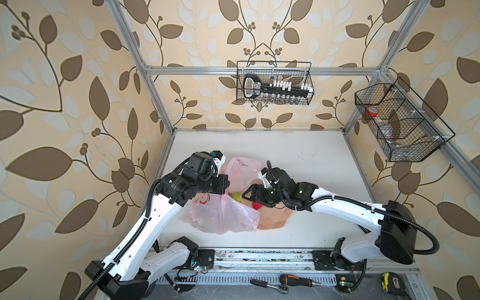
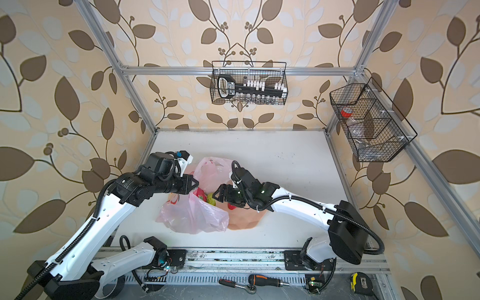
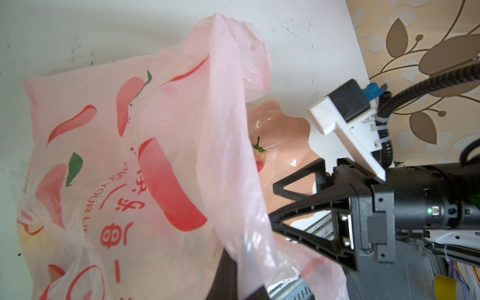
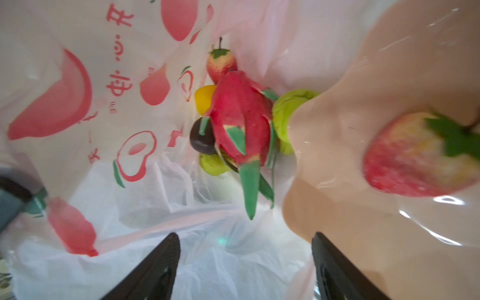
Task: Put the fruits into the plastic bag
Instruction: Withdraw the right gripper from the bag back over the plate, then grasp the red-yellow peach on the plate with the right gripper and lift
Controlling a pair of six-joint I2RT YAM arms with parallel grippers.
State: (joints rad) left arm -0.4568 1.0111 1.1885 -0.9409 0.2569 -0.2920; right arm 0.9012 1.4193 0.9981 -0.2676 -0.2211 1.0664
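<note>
left gripper [image 1: 226, 187] is pinched shut on the upper rim of the plastic bag [image 1: 223, 215]. it lifts that edge off the table so the mouth gapes toward the plate [image 1: 272, 219], which looks like the reason for holding it there. right gripper [image 4: 244, 237] hangs at that mouth with its jaws apart and nothing between them (so it is free for a pick). inside the bag lie a dragon fruit [image 4: 241, 117], a lemon [image 4: 204, 100], a dark plum [image 4: 201, 141], a small strawberry [image 4: 220, 65] and a green pear [image 4: 284, 111], the pear hard against the plate's edge. one big strawberry [image 4: 405, 155] sits on the plate just beside the open jaws, probably the last piece to go in.
</note>
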